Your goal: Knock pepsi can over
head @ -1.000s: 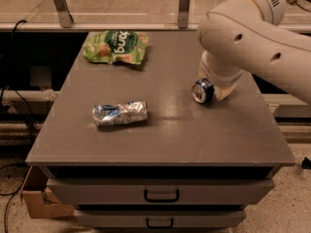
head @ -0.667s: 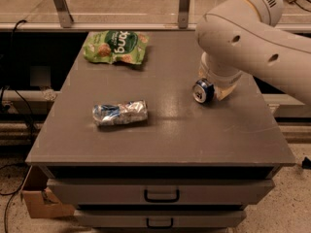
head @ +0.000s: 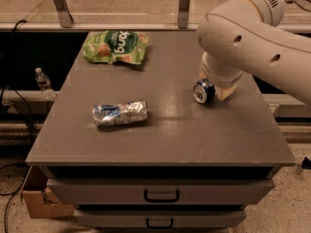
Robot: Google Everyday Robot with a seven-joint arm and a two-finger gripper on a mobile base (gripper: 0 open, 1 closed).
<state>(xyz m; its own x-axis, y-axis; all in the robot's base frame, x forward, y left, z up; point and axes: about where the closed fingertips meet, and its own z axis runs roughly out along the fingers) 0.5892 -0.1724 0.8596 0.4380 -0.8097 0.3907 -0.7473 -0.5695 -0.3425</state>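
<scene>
Grey cabinet top (head: 165, 135) is the surface, and the pepsi can (head: 204, 91) lies on it at about 3 o'clock from the centre, near the right edge. Its round silver end faces the camera, so I judge the can is on its side and not upright; the knock seems to be done or almost done. The gripper (head: 222, 88) is just beside the can, at its 3 o'clock, low over the surface and mostly hidden under the thick white arm (head: 252, 38). Whether the gripper is released or clenched I cannot tell, and I cannot tell if it touches the can or only stands close to it. To finish this step well, I would lift the gripper straight up and away, not sweep it sideways, because a lying can rolls easily and the edge at 3 o'clock is near. Any further push should go toward 9 o'clock, where there is more surface. From the can outward: a wrinkled foil packet (head: 120, 113) lies well apart at 8 o'clock, and a green snack bag (head: 115, 46) is at 11 o'clock near the back edge. Beyond the cabinet, a small water bottle (head: 43, 82) stands at 9 o'clock, and a cardboard box (head: 41, 200) sits on the floor at 7 o'clock. Counted: one can, one packet, one bag, one bottle, one box, and two drawers (head: 160, 192) below.
</scene>
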